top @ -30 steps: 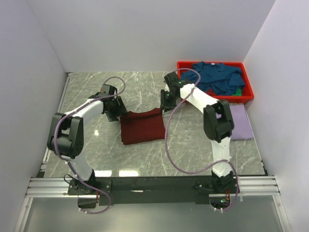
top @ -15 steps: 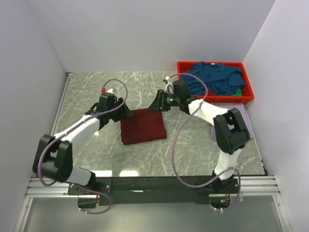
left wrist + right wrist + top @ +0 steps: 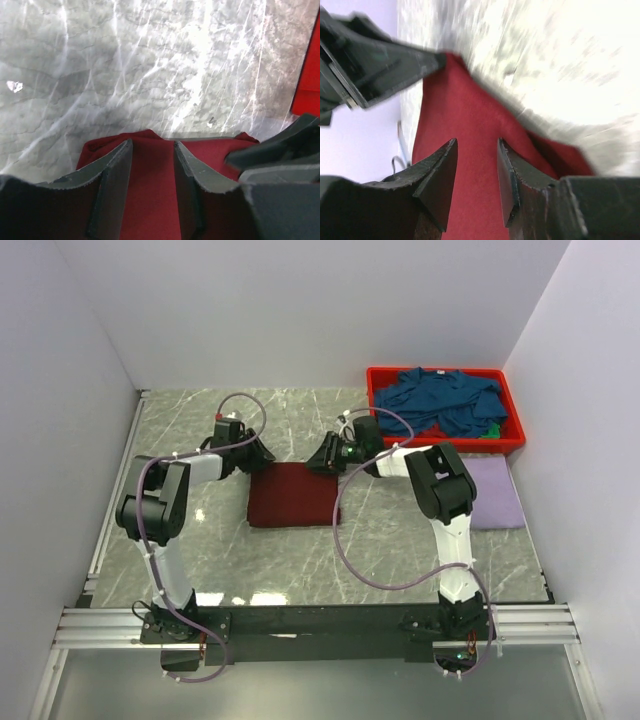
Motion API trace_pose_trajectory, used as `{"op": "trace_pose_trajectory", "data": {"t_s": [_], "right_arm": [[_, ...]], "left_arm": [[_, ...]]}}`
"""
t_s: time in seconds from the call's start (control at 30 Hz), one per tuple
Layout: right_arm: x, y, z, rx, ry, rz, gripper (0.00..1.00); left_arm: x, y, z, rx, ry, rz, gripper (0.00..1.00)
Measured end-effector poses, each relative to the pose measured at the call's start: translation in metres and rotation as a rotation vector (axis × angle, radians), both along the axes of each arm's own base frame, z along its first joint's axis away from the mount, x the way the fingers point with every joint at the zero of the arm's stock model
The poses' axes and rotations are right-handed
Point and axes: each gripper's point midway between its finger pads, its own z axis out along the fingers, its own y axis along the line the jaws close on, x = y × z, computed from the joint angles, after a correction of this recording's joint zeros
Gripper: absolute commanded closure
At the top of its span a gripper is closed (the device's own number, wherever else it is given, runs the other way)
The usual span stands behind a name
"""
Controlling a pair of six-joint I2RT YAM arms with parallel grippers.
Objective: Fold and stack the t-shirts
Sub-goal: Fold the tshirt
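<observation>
Jaws half-open on left gripper (image 3: 152,150) and right gripper (image 3: 476,147), both over maroon shirt (image 3: 292,507), far edge; red bin (image 3: 390,369) of teal shirts (image 3: 445,400) behind, lavender shirt (image 3: 495,495) right.

Robot lab cell: plain white panel walls (image 3: 300,310) on 3 sides of grey marble-look worktop (image 3: 290,565), bare aluminium rail (image 3: 105,626) at near edge.

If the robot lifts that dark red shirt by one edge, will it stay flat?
Probably not: the maroon shirt lies in soft folded layers, so it would likely droop and unfold. It looks thin, so probably light.
</observation>
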Motion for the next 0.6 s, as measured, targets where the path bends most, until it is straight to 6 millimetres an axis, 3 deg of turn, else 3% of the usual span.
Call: {"op": "trace_pose_trajectory", "data": {"t_s": [0.1,0.23,0.3,0.5,0.6], "right_arm": [[0.013,-0.012,0.003,-0.006,-0.030,-0.057,0.55],[0.003,-0.029,0.014,-0.024,-0.033,-0.107,0.55],[-0.007,-0.034,0.031,-0.008,-0.049,-0.113,0.45],[-0.053,-0.027,0.096,0.147,-0.123,-0.061,0.43],[-0.084,-0.016,0.101,0.208,-0.109,-0.002,0.43]], "left_arm": [[0.003,-0.001,0.001,-0.003,-0.010,-0.001,0.51],[-0.002,0.001,0.011,0.008,-0.014,0.000,0.38],[-0.008,0.004,0.023,0.017,-0.026,0.006,0.31],[-0.049,-0.003,0.108,-0.018,-0.181,-0.028,0.31],[-0.083,-0.019,0.131,-0.050,-0.238,-0.090,0.33]]}}
